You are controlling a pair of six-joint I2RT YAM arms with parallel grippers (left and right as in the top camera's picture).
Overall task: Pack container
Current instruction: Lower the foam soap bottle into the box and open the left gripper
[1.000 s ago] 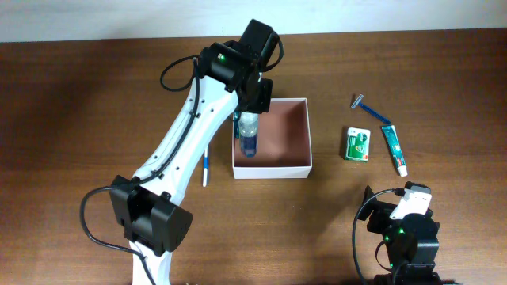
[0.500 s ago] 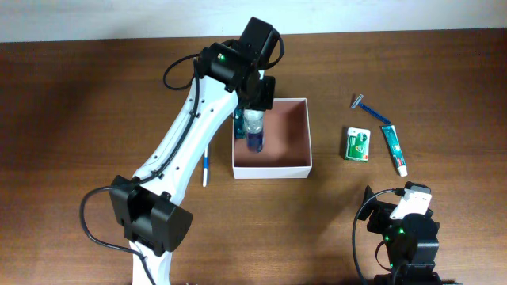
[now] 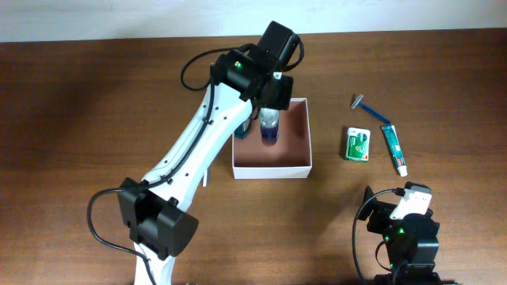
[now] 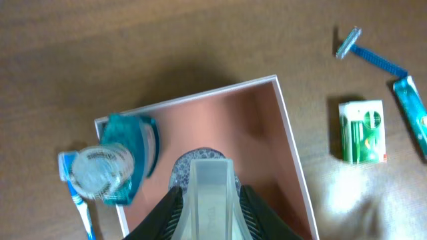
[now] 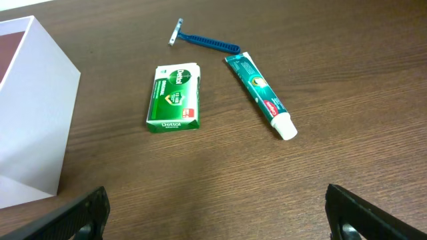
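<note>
The container (image 3: 305, 136) is a white-walled square box with a pinkish-brown floor, standing mid-table; it also shows in the left wrist view (image 4: 291, 137) and the right wrist view (image 5: 33, 113). My left gripper (image 3: 270, 101) hangs over its back half, shut on a clear bottle (image 3: 269, 131) with bluish liquid. From the wrist the clear bottle (image 4: 211, 181) sits clamped between the dark fingers of the left gripper (image 4: 203, 217), above the container's floor. My right gripper (image 5: 223, 217) stands wide open over bare wood near the table's front right, holding nothing.
A teal bottle (image 4: 130, 150) with a clear cap stands at the container's left wall. A blue toothbrush (image 4: 79, 203) lies just outside that wall. Right of the container lie a blue razor (image 3: 371, 109), a green-and-white packet (image 3: 358, 144) and a toothpaste tube (image 3: 394, 149).
My left gripper has carried the clear bottle to the right, from the container's left wall toward its middle. The right arm has stayed still.
</note>
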